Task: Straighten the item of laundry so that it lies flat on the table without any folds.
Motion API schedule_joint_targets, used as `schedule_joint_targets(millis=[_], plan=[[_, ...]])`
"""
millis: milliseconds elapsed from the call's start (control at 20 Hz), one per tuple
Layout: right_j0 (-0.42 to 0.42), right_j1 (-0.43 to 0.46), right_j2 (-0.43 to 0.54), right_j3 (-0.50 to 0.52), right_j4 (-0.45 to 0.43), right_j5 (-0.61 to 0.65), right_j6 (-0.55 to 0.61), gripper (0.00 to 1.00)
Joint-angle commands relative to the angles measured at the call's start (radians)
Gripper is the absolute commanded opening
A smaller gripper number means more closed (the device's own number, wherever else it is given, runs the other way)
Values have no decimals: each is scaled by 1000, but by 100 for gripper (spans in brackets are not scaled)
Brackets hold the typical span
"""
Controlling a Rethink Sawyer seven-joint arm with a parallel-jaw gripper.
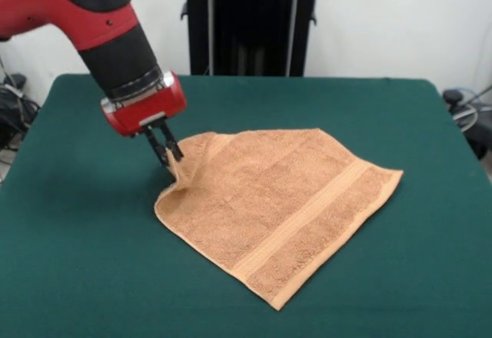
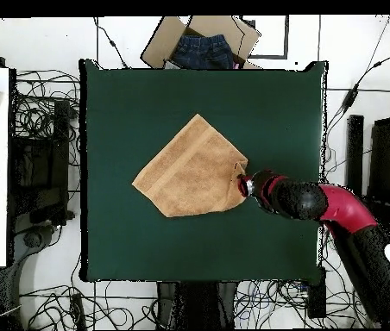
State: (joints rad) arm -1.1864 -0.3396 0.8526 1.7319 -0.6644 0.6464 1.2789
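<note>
Your gripper [image 1: 169,154] sits at the towel [image 1: 280,200] corner nearest the arm, at the picture's left in the front view. The two black fingers [image 1: 159,144] point down and stand close together, with only a narrow gap between them. A small peak of terry rises into that gap, so they read as clamped on the towel's edge. The cloth just below the tips is drawn up into a ridge, lifted off the table [image 1: 77,261], while the rest lies down.

The towel lies near the table's middle, turned diamond-wise to the table edges. In the front view one woven band stripe [image 1: 307,215] runs diagonally across the near-right part, parallel to the edge there. The corner nearest the camera lies flat. The far edge by the gripper looks rolled or doubled; you can see a soft crease running from the pinched corner toward the top of the cloth. The shape is not a clean square: the far-left side looks shortened, as if part of it lies folded under or over. Can't tell which from these views.

Overhead view agrees: gripper [image 2: 242,185] at the towel's [image 2: 190,168] right-hand corner, red and black arm [image 2: 319,202] coming in from the lower right. A cardboard box [image 2: 200,39] with dark blue cloth [image 2: 200,50] inside sits off the table's [image 2: 147,95] top edge, well apart from the towel.
</note>
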Motion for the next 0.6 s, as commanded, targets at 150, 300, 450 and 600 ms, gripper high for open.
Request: schedule_joint_targets(millis=[150, 300, 450, 600], plan=[[71, 101, 48, -182, -46, 45, -270, 0], [92, 70, 49, -203, -34, 80, -276, 0], [93, 40, 33, -178, -28, 68, -241, 0], [89, -72, 7, -66, -19, 26, -115, 0]])
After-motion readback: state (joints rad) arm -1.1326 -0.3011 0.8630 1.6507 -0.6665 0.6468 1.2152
